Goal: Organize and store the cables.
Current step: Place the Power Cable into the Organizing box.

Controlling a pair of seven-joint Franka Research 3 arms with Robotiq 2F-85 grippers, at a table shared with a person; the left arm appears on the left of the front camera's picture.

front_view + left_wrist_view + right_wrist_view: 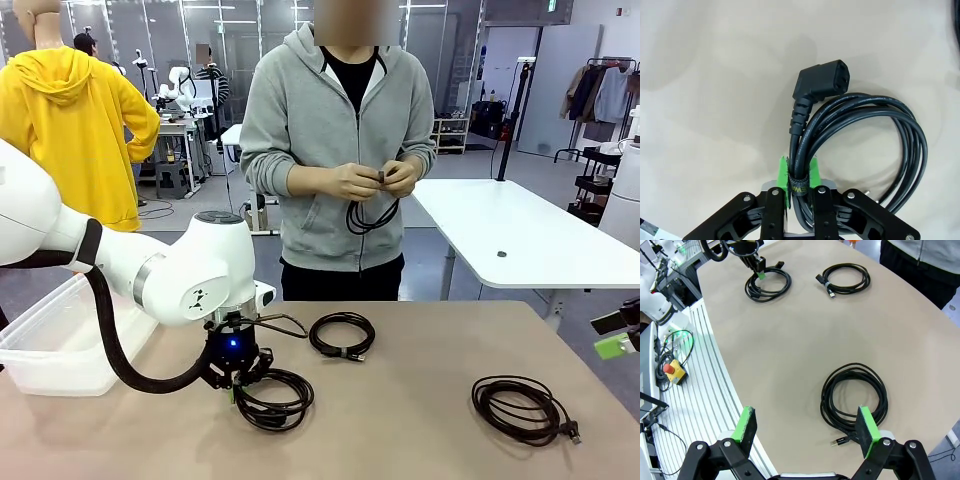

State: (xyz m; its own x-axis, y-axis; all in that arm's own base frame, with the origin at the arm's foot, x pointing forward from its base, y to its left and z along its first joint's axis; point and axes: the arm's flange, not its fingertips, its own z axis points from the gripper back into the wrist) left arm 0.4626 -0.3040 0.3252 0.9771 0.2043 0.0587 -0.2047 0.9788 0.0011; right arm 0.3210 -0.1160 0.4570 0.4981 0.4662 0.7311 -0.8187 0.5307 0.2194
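Closely seen from the left wrist, the left pincer (799,172) is pressed together on a coiled black power cord (865,130), its green pads (784,172) pinching the bundled strands just where a dark strap (799,184) binds them. The cord's angled plug (822,82) lies beyond the fingertips, and the loops rest flat on the tan tabletop (715,100).

From the front, this coil sits at the near left. A second cable coil (342,335) lies farther back near the middle, apart from the first. A third cable coil (520,408) lies well to the right. A clear plastic bin (50,345) stands at the tabletop's left edge, beside the left arm.

The right pincer (806,412) is spread wide and holds nothing; it hangs to the right of the third coil, whose small plug end lies near one pad.

At the far side, a person in a grey hoodie holds a fourth cable (372,215) in both hands (350,182), its loops hanging below them.
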